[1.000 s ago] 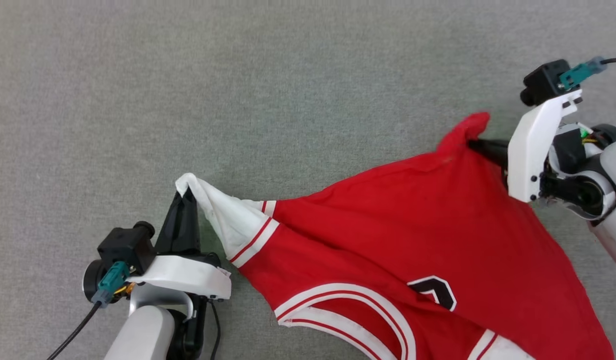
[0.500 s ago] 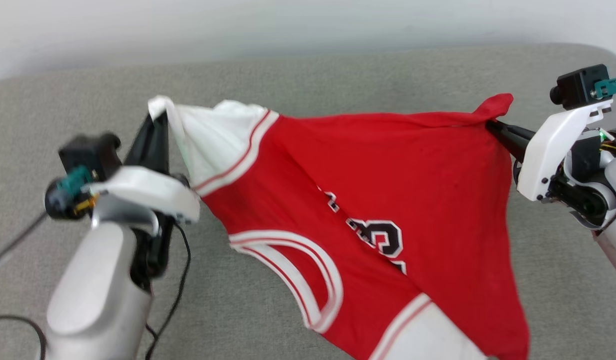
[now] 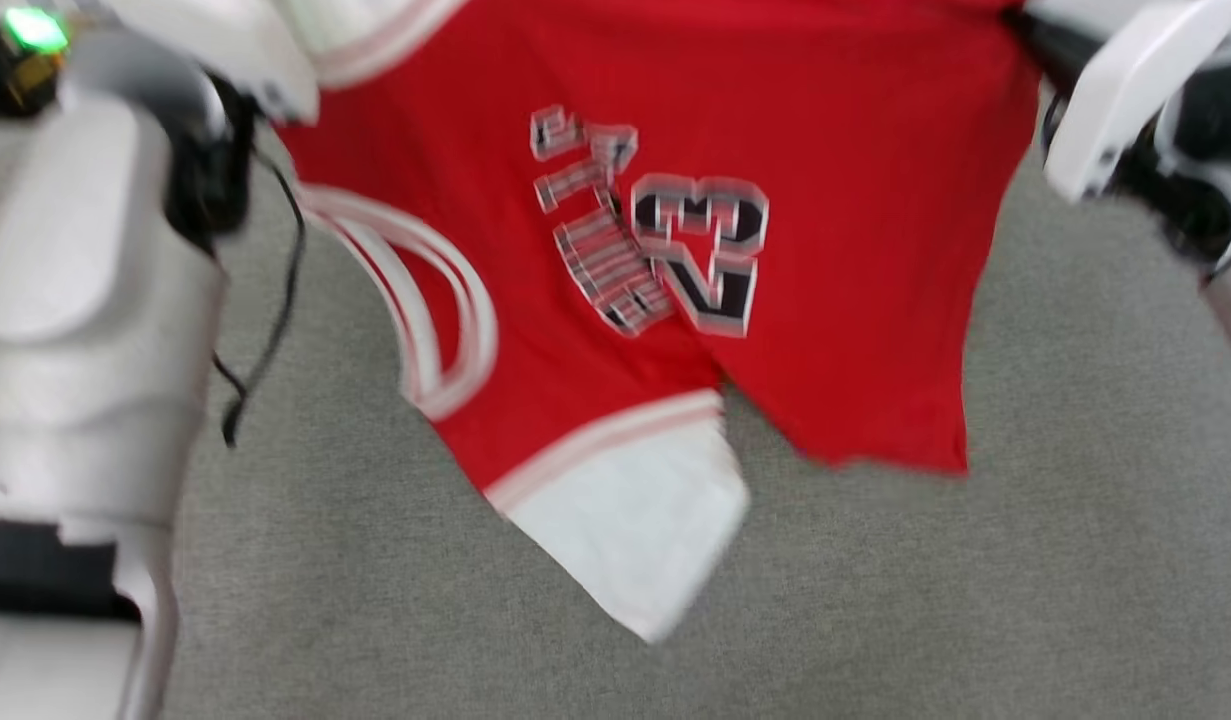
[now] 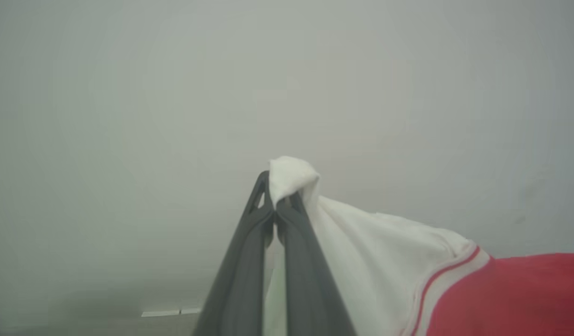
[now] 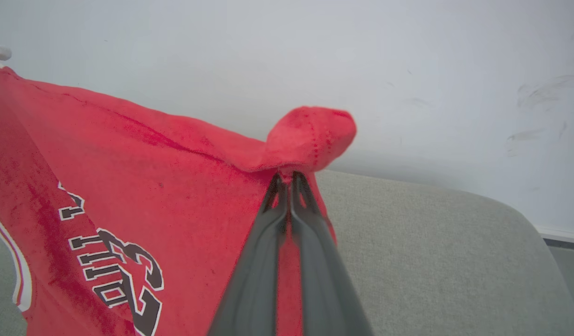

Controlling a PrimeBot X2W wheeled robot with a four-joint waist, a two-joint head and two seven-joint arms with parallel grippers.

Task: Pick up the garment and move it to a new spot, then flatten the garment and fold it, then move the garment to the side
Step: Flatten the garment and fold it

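While aloft, garment [image 3: 855, 250] above grey surface [image 3: 975, 600]

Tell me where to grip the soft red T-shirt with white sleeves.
Likely the white sleeve tip from the left and the bunched red corner from the right, as the left gripper and right gripper pinch them: the red T-shirt hangs spread between.

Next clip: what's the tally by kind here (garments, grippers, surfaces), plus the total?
Garments: 1, the red garment
Grippers: 2, left gripper and right gripper, both shut on the garment
Surfaces: 1, grey surface
Total: 4
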